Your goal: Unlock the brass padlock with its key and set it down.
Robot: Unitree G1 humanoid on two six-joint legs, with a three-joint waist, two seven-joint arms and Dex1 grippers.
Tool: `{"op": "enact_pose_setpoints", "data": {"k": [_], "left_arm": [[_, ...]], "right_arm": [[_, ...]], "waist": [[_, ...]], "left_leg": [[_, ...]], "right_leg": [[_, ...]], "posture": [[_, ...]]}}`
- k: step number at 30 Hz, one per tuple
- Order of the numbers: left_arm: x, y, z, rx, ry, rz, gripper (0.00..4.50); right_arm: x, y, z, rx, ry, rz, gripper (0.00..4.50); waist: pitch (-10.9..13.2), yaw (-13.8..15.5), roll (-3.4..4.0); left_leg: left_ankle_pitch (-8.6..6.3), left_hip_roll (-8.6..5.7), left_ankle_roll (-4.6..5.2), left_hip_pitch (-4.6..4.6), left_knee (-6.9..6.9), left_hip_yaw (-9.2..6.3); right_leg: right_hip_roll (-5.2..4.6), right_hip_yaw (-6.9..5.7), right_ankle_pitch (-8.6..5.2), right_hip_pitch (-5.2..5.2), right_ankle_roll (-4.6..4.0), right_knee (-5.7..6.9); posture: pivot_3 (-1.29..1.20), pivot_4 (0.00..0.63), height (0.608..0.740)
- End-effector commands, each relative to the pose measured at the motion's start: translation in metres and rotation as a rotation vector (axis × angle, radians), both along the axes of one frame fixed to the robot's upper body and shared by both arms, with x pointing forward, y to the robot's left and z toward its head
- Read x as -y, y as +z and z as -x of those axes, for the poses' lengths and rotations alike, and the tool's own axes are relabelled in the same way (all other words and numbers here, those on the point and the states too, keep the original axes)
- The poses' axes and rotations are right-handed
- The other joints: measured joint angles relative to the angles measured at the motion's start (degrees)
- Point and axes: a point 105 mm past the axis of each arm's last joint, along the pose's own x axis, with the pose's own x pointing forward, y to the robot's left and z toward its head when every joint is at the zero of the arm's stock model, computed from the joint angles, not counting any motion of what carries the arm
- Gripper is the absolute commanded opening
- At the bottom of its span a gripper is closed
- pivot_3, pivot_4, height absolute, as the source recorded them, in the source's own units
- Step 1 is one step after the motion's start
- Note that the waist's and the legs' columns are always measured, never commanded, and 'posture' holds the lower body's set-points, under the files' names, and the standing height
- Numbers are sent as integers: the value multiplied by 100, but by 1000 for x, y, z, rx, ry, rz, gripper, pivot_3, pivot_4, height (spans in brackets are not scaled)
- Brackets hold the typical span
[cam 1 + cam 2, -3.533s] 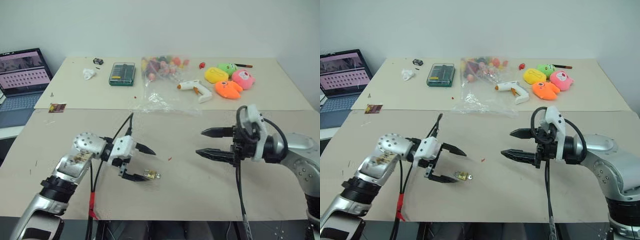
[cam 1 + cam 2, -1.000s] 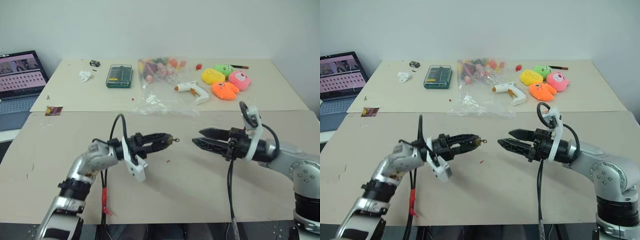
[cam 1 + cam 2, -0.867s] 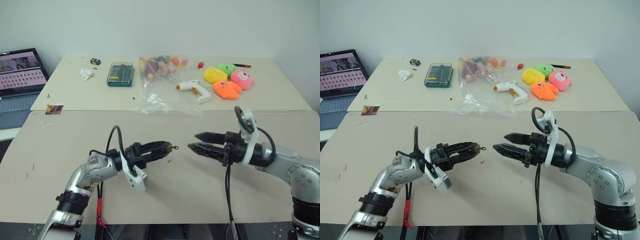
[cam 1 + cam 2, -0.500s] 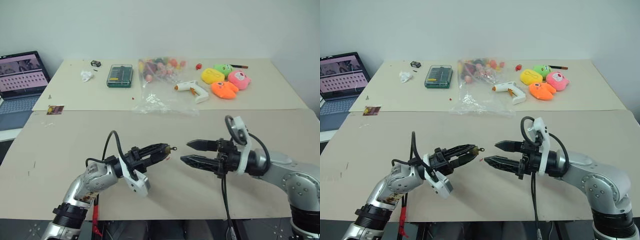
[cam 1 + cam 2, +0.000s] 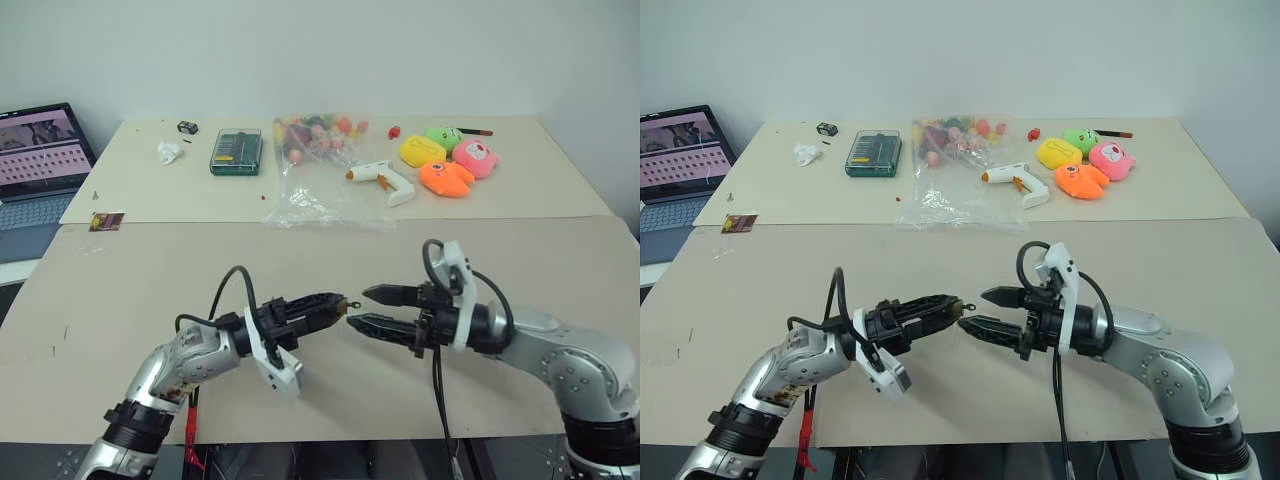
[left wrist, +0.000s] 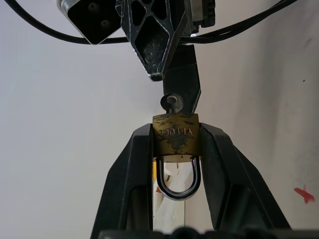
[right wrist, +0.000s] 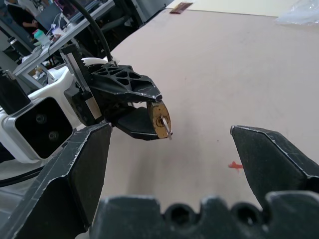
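The padlock (image 6: 176,133) is pinched between the fingers of the left hand (image 5: 330,302), held above the bench (image 5: 560,255), shackle toward the wrist. The key (image 6: 172,103) is seated in its outer end. The right hand (image 5: 372,309) is spread wide, tips just beside the key, facing the left hand.

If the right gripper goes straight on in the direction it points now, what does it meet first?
Most likely the key sticking out of the brass padlock, which the left gripper holds up facing it. The open right gripper points at it; exact alignment in depth is unclear.
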Motion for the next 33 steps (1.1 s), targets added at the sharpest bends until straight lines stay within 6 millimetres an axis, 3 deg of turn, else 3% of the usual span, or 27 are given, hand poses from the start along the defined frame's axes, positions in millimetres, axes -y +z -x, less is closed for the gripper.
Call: {"op": "enact_pose_setpoints", "data": {"k": [1,10,12,23,33], "left_arm": [[4,13,6,55,-39,28,817],[5,15,6,58,-45,25,817],[6,15,5,59,-46,25,817],[8,19,5,95,-52,15,817],[14,41,8,334,-73,44,817]], "right_arm": [[-4,10,-1,49,4,-25,3779],[-5,10,3,31,21,-38,614],[-4,10,4,28,24,-38,104],[-2,17,5,8,46,-59,104],[-7,33,11,-259,88,-259,104]], "waist": [[0,-1,0],[0,-5,0],[0,-4,0],[0,-5,0],[0,1,-1]], "left_leg": [[0,0,0,0,0,0],[0,0,0,1,-1,0],[0,0,0,1,-1,0],[0,0,0,1,-2,1],[0,0,1,1,-8,1]], "right_leg": [[0,0,0,0,0,0],[0,0,0,0,0,0],[0,0,0,0,0,0],[0,0,0,0,0,0],[-1,2,2,0,-3,-4]], "posture": [[0,150,740],[0,150,740],[0,150,740],[0,150,740],[0,150,740]]}}
